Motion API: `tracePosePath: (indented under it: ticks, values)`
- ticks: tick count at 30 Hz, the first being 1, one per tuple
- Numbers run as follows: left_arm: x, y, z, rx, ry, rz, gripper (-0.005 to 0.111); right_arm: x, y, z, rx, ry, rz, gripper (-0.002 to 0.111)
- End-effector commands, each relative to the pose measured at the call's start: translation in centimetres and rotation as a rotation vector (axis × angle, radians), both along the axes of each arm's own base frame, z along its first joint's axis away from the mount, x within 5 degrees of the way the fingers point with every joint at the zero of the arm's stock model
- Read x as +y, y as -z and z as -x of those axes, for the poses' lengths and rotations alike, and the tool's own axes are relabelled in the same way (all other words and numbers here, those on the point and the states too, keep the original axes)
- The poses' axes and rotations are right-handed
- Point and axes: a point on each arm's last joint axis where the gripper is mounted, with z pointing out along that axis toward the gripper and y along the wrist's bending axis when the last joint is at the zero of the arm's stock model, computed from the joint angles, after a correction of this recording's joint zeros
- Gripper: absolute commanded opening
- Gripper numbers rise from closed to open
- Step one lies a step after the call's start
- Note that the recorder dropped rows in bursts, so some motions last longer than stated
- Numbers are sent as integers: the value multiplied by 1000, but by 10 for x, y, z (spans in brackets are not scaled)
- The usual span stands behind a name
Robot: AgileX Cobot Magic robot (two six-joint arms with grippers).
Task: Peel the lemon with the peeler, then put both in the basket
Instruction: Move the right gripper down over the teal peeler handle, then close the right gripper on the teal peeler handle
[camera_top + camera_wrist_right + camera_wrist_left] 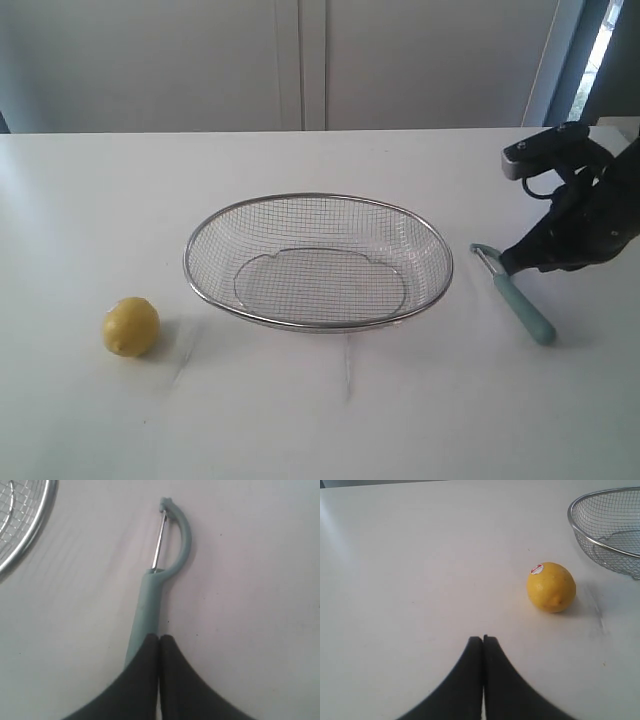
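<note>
White table top (330, 420) carries all three items. Large shallow oval basket (318, 326) of silver wire mesh with a thick metal rim sits at the table's middle, nothing in it. Small round yellow lemon (551, 587), unpeeled, rests toward the table's left edge, near the basket but clear of its rim. Slim peeler (515, 297) with pale teal-green handle and curved loop blade head lies flat toward the right edge, head end just beside the basket rim, handle pointing away from it. Right gripper (159, 639) hangs over the rear part of the handle, jaws pressed together, holding nothing; contact with the handle cannot be told. Left gripper (483, 640) hovers short of the lemon, jaws likewise closed and empty. Judged step: first pick of the peeler; peeling not begun. To do it well: spread the jaws before descending, straddle the handle across its width near mid-length, well off the blade, and go low enough to catch so flat a thing. Risk: closed tips nudging the handle sideways. The lemon may roll if gripped off-centre.
</note>
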Motion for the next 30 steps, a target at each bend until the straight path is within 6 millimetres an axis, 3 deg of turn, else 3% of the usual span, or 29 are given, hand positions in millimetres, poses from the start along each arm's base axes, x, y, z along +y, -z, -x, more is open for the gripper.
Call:
tracePosePath:
  ticks: [1, 4, 7, 12, 30]
  values:
    - [0, 0, 0, -5, 0, 14, 0, 1, 7, -6, -4, -16, 5, 0]
    - [0, 0, 0, -5, 0, 14, 0, 3, 7, -6, -3, 3, -22, 6]
    - [0, 0, 0, -5, 0, 14, 0, 3, 8, -7, -7, 6, -25, 26]
    - [0, 0, 0, -5, 0, 14, 0, 3, 8, -8, -15, 6, -23, 49]
    - [0, 0, 0, -5, 0, 14, 0, 4, 38, -15, 55, 34, -37, 51]
